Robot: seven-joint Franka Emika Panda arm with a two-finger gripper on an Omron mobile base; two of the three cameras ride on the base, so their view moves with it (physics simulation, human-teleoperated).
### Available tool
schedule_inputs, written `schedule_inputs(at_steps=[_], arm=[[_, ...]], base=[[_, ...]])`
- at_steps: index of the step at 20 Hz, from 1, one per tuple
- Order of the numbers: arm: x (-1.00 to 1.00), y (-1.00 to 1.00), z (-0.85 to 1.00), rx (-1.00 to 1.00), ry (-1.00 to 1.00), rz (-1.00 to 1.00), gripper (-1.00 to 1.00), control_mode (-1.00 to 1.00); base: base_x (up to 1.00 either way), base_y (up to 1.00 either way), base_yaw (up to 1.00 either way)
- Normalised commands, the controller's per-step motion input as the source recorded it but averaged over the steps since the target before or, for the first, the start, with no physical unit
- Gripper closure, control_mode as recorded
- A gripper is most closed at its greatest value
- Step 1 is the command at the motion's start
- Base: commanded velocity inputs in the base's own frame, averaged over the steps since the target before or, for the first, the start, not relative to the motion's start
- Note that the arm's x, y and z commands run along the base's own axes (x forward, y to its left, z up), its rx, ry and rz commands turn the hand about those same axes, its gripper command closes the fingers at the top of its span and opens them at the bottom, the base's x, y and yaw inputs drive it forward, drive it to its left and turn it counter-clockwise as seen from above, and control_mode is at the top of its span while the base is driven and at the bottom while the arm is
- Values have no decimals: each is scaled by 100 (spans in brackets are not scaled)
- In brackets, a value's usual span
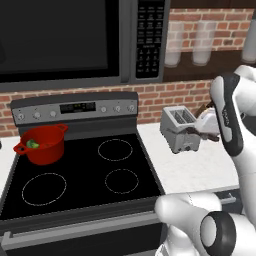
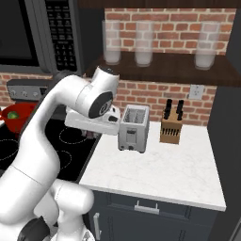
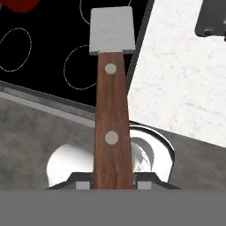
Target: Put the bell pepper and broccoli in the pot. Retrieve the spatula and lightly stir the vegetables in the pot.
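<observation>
A spatula (image 3: 112, 110) with a brown riveted wooden handle and a flat grey blade runs straight up the hand view. My gripper (image 3: 113, 185) is shut on the lower end of that handle and holds it in the air. In the left base view my gripper (image 1: 200, 132) hangs over the counter, just in front of the toaster. The red pot (image 1: 44, 145) stands on the stove's back left burner, far to the left of my gripper. A green vegetable (image 1: 32, 143) shows inside it; whether it is the bell pepper or the broccoli I cannot tell. The pot (image 2: 14, 117) also appears at the left edge of the right base view.
A silver toaster (image 1: 179, 128) stands on the white counter (image 1: 200, 170) right of the black stove (image 1: 80, 175). A knife block (image 2: 170, 127) sits further right by the brick wall. A microwave (image 1: 65, 40) hangs above the stove, and glasses (image 2: 143, 44) line a shelf.
</observation>
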Motion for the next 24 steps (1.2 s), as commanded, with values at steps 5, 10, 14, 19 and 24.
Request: schedule_inputs(at_steps=[5,10,14,19,24], arm=[[-49,48,30,0,21,-7,100,-100],[-35,56,0,-10,-3,-22,100,-100],[-34,42,0,-17,-11,-25,100,-100],[-15,9,-2,-13,-6,-24,100,-100],[-5,0,0,-7,-3,-15,100,-100]], base=[[0,0,0],[0,0,0],[0,0,0],[0,0,0],[0,0,0]])
